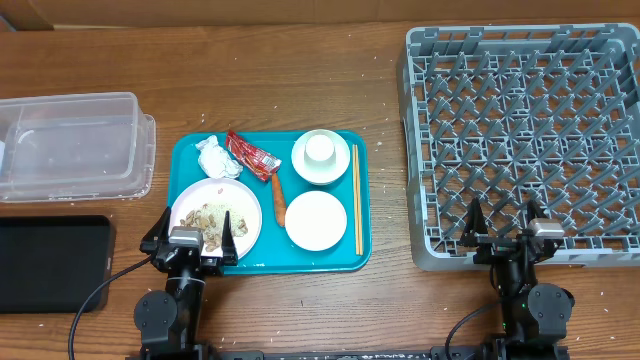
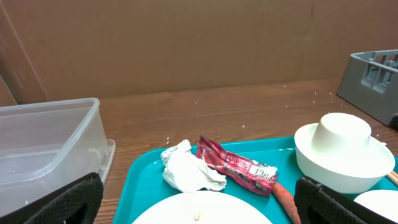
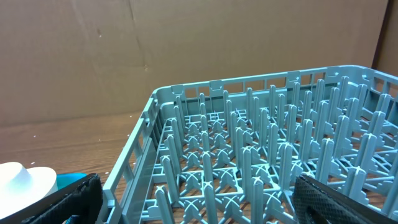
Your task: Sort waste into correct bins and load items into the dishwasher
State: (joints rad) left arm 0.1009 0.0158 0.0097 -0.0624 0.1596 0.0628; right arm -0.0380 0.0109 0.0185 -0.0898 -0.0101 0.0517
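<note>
Beside tissue (image 2: 186,169), shiny red wrapper (image 2: 236,167) (seemingly crinkled)

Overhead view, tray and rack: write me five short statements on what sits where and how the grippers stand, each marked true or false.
1. The grey dish rack holds no dishes. True.
2. The small cup sits in a white bowl. True.
3. The red wrapper lies in the clear tub. False: it lies on the teal tray, beside the tissue.
4. The chopsticks lie on the tray's side nearest the tub. False: they lie on the side nearest the rack.
5. The left gripper and the right gripper are open and empty. True.
</note>
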